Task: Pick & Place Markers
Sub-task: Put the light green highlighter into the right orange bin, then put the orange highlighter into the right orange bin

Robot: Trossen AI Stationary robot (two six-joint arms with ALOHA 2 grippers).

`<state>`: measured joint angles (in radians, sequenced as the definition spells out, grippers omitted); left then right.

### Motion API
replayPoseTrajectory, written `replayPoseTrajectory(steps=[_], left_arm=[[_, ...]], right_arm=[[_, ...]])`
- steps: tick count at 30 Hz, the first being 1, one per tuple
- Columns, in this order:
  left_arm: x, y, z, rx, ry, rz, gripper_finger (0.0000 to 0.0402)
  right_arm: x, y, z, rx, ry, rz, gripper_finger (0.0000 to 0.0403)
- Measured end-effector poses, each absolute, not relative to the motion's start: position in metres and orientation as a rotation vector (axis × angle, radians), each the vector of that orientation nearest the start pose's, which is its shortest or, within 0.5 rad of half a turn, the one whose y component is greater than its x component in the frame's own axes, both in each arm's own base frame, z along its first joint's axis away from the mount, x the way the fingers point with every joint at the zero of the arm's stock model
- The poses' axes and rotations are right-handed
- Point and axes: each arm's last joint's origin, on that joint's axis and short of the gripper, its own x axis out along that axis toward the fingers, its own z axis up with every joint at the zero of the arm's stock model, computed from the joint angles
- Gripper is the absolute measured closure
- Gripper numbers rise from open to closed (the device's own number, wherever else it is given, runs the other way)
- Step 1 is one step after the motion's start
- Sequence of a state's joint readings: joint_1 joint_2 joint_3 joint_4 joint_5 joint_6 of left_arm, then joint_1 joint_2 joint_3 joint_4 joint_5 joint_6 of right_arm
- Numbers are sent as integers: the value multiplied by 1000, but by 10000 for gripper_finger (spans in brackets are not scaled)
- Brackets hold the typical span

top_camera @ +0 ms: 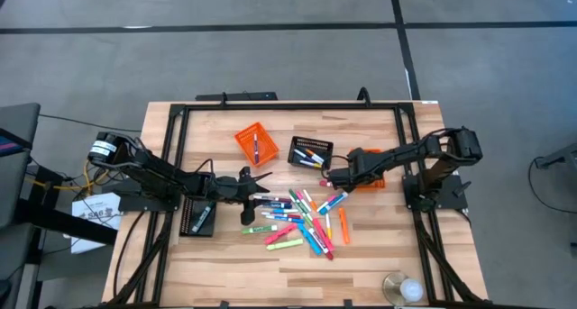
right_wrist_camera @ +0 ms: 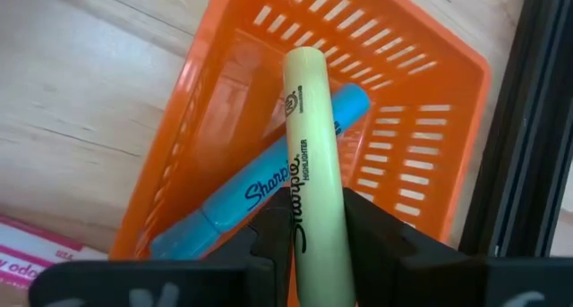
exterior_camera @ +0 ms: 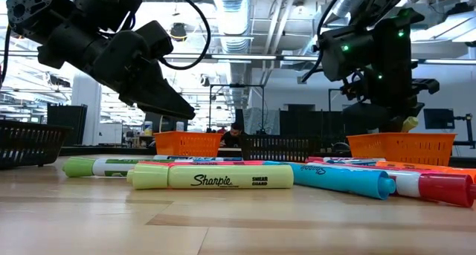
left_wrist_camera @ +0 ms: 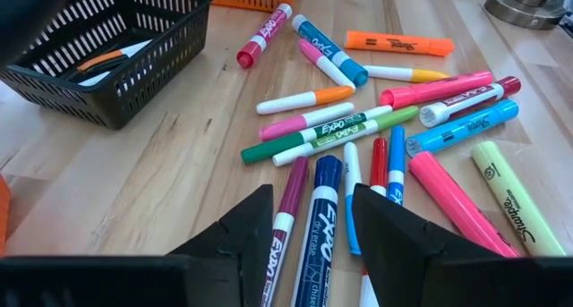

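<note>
Markers point(top_camera: 302, 221) in mixed colours lie flat in a loose pile on the wooden table, also seen in the left wrist view point(left_wrist_camera: 358, 128) and the low view point(exterior_camera: 223, 177). My left gripper point(top_camera: 257, 185) point(left_wrist_camera: 313, 219) hovers open at the pile's left edge, its fingers standing either side of a blue Expo marker point(left_wrist_camera: 324, 208) and above it point(exterior_camera: 178, 110). My right gripper point(top_camera: 332, 176) point(right_wrist_camera: 313, 219) is shut on a pale yellow Sharpie highlighter point(right_wrist_camera: 309, 146) over an orange basket point(right_wrist_camera: 394, 119) point(top_camera: 371, 181). A blue highlighter point(right_wrist_camera: 260, 195) lies in that basket. My right gripper pinches the pale yellow highlighter's barrel point(right_wrist_camera: 315, 226) between its two fingers, which lie across it. The highlighter is lifted clear. Its free end point(right_wrist_camera: 303, 61) sticks out past the fingertips over the orange basket's inside, and shows below the gripper in the low view point(exterior_camera: 409, 123).
A black basket point(top_camera: 311, 153) point(left_wrist_camera: 98, 65) holding a few markers and a second orange basket point(top_camera: 255, 142) stand toward the far side. Another black basket point(top_camera: 198, 217) sits under the left arm. A black frame point(top_camera: 288, 106) rims the table. A round metal thing point(top_camera: 401, 288) stands at the near edge.
</note>
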<state>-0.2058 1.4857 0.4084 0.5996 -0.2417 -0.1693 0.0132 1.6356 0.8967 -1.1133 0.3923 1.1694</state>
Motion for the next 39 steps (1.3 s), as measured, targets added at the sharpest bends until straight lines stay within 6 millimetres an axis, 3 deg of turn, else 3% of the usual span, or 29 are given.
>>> replayPoseTrajectory(steps=[15,21,25,30,35,39], left_arm=[[248,-45,135,-60,461,75,252],[248,-45,135,-60,461,74,252],[248,-45,135,-60,461,74,252],[248,-45,135,-60,461,74,252],[248,-45,135,-60,461,74,252],[248,-45,135,-60,460,74,252]], right_arm=[[233,-9,157,395,1370,-1229,209],[245,3,176,373,1376,-1161,196],[260,23,198,361,1284,-1097,199],[274,62,216,481,1172,-955,209],[272,107,209,594,1157,-781,220],[260,132,195,664,1162,-821,226]])
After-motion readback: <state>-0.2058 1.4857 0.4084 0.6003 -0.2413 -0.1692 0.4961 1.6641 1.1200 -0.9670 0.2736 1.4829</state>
